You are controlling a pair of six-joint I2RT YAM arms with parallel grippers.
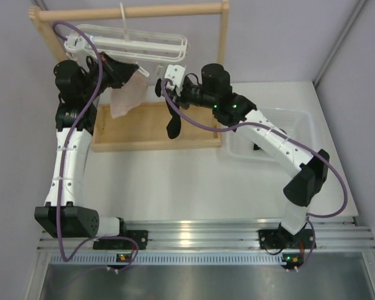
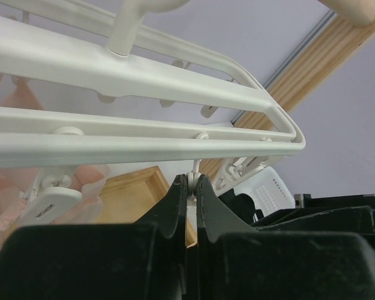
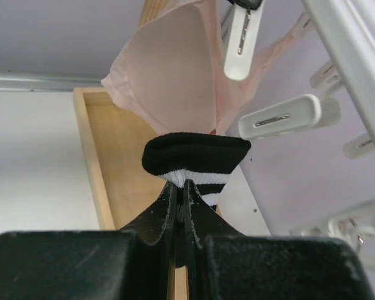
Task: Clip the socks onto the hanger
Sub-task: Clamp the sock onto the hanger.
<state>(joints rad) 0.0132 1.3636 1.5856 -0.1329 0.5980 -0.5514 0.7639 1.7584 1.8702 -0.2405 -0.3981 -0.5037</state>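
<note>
**A:** Nearest the lens are the black fingers of the right gripper (image 3: 186,184), pressed together on the ribbed cuff of the sock (image 3: 197,153). In the overhead view the rest of it dangles limp under the wrist, above the base of the wooden rack (image 3: 122,156).

**B:** And the other claw?

**A:** The left gripper (image 2: 192,182) is pinched tight on a small white clip (image 2: 194,167) hanging under the lower bar of the hanger (image 2: 144,147). Its fingers hide the clip's mouth, so I cannot tell whether the squeeze has parted it.

**B:** So the step in hand is feeding the cuff into a clip. How would you do it well?

**A:** I'd bring the cuff up square to the clip's mouth and push a good bite of it in, not just the edge. The cuff is thick, soft knit with two white stripes, and I'd expect it to bunch and slip. The clip hangs on a thin link from smooth, hard plastic bars and looks free to swing, so it needs holding steady. I'd let the clip close first and let go of the sock only once it bites.

**B:** Anything in the way?

**A:** The pink cloth (image 3: 175,75), thin, smooth and cupped, hangs just beyond the sock, so keep it out of the bite. To the right a free clip (image 3: 281,117), flat and rounded with a metal spring showing, hangs below the hanger's bar.

**B:** More socks?

**A:** Something dark lies in the white bin (image 1: 300,119), but it is too small to tell.
</note>
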